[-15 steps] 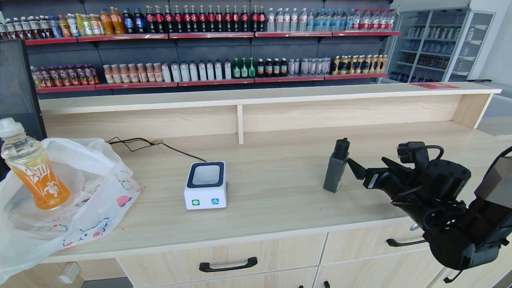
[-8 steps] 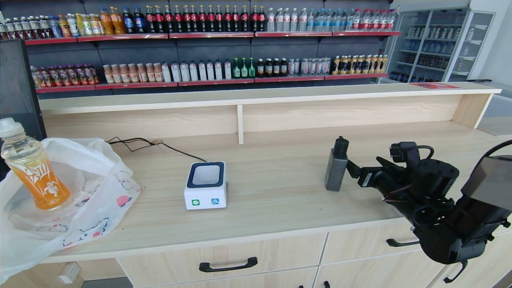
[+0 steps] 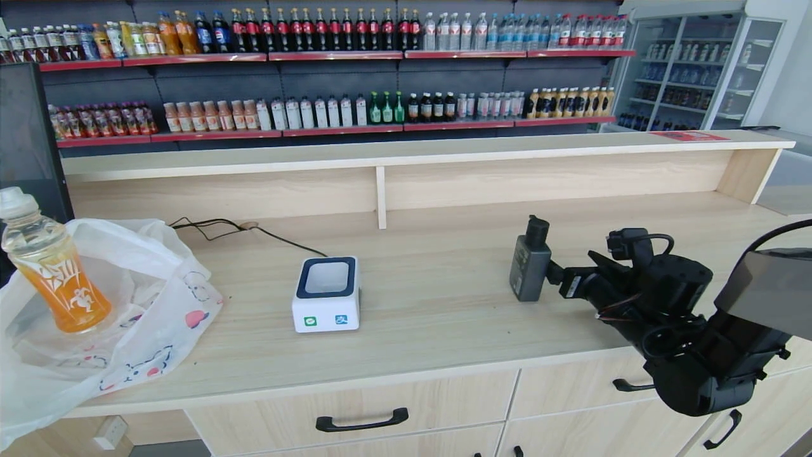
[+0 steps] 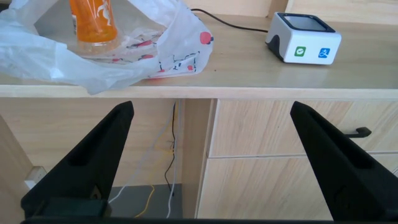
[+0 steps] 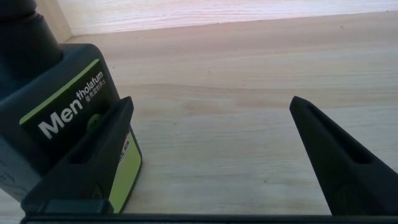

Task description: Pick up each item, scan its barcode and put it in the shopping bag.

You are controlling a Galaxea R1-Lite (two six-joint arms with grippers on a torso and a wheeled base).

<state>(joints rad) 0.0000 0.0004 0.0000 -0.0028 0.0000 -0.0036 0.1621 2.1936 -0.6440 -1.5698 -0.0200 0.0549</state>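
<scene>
Grey bottle (image 3: 528, 270) upright, right tool (image 5: 210, 102) spread beside it, arm (image 3: 672, 304) low

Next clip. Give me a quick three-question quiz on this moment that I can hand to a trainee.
1. True or false: the scanner stands on the counter between the shopping bag and the grey bottle.
2. The right gripper is closest to: A) the orange drink B) the grey bottle C) the scanner.
3. Is the left gripper open or shut?

Key: 1 true; 2 B; 3 open.
</scene>
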